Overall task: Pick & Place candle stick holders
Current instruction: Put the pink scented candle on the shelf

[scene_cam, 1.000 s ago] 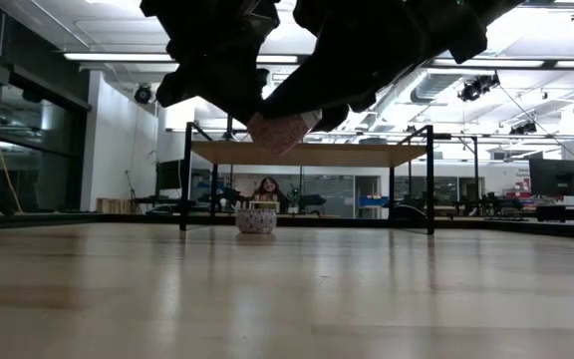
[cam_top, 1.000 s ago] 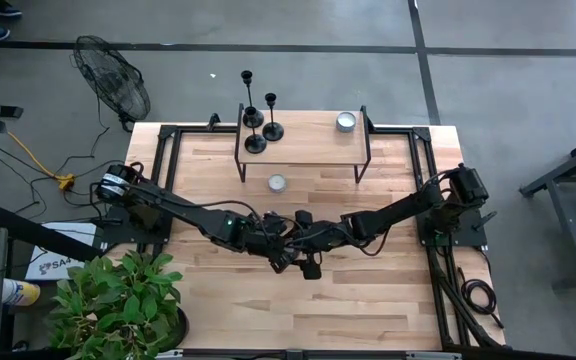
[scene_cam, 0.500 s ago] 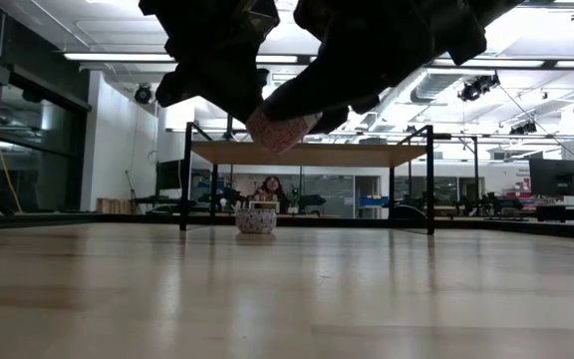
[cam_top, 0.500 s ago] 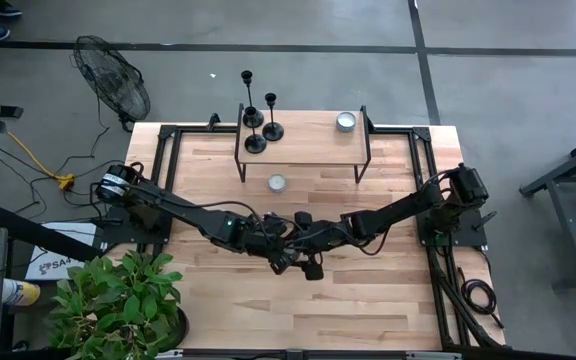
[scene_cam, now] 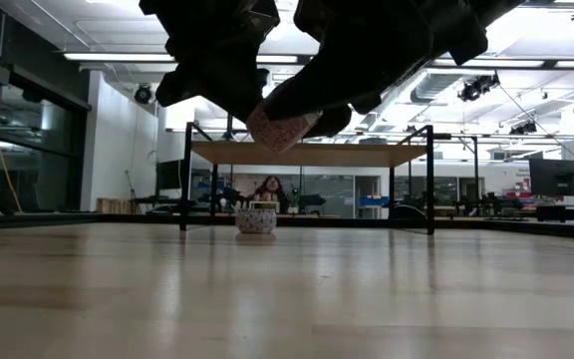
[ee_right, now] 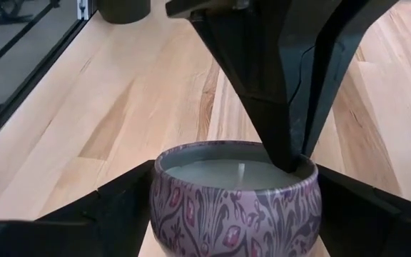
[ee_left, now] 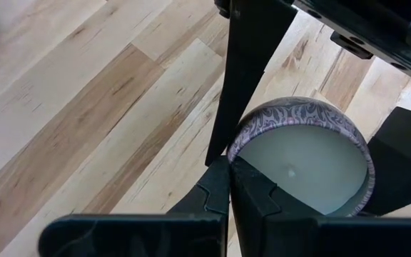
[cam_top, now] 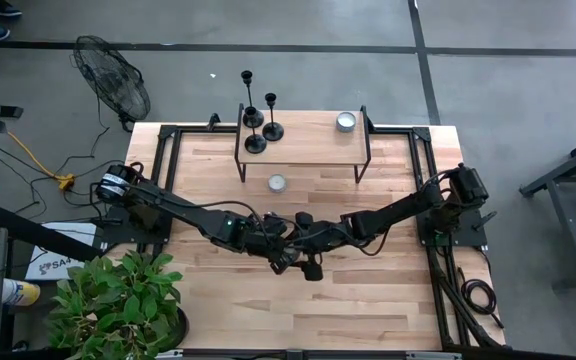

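Note:
Three black candle stick holders (cam_top: 256, 132) stand on their round bases at the left end of a raised wooden shelf (cam_top: 308, 150) at the table's far side. No gripper touches them. Both grippers meet over the table's middle on one purple patterned candle tin (ee_right: 234, 207) with white wax. The tin also shows in the low view (scene_cam: 285, 130), above the tabletop. My left gripper (ee_left: 230, 163) is shut on its rim. My right gripper (ee_right: 237, 214) is shut on its sides. In the high view the arms hide the tin. My left gripper pinches the tin's rim (ee_left: 235, 153) at one spot, one finger over the wax and one outside the wall. Its fingers come down at a slant from above. The tin is lifted clear of the table and a little tilted. My right gripper holds the tin's patterned outer wall (ee_right: 164, 214) between its two fingers, one on each side. The fingers (ee_right: 113, 214) come roughly level from the table's right. The tin is lifted clear of the table, its open top up.
A second tin (cam_top: 345, 121) sits on the shelf's right end. A third tin (cam_top: 277, 183) stands on the table by the shelf's front edge and also shows in the low view (scene_cam: 256, 218). A plant (cam_top: 118, 300) stands off the near left corner.

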### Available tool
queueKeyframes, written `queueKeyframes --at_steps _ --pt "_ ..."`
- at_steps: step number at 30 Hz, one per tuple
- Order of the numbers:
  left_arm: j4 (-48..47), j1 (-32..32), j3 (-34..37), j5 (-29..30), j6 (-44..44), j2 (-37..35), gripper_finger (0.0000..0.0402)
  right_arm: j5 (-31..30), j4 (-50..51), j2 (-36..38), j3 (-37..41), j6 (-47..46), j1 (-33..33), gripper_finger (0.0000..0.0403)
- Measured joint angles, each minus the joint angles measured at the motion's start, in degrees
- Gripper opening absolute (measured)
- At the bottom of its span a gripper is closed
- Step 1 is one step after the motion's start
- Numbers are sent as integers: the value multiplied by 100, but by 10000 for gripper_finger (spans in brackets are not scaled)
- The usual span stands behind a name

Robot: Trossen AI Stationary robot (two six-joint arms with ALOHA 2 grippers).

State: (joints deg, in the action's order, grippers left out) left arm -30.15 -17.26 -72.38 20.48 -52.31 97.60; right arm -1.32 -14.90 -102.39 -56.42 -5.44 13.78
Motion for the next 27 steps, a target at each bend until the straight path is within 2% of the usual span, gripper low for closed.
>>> queueKeyframes --at_steps 27 --pt "2 2 0 -47 2 0 0 11 -33 -2 2 -58 4 294"
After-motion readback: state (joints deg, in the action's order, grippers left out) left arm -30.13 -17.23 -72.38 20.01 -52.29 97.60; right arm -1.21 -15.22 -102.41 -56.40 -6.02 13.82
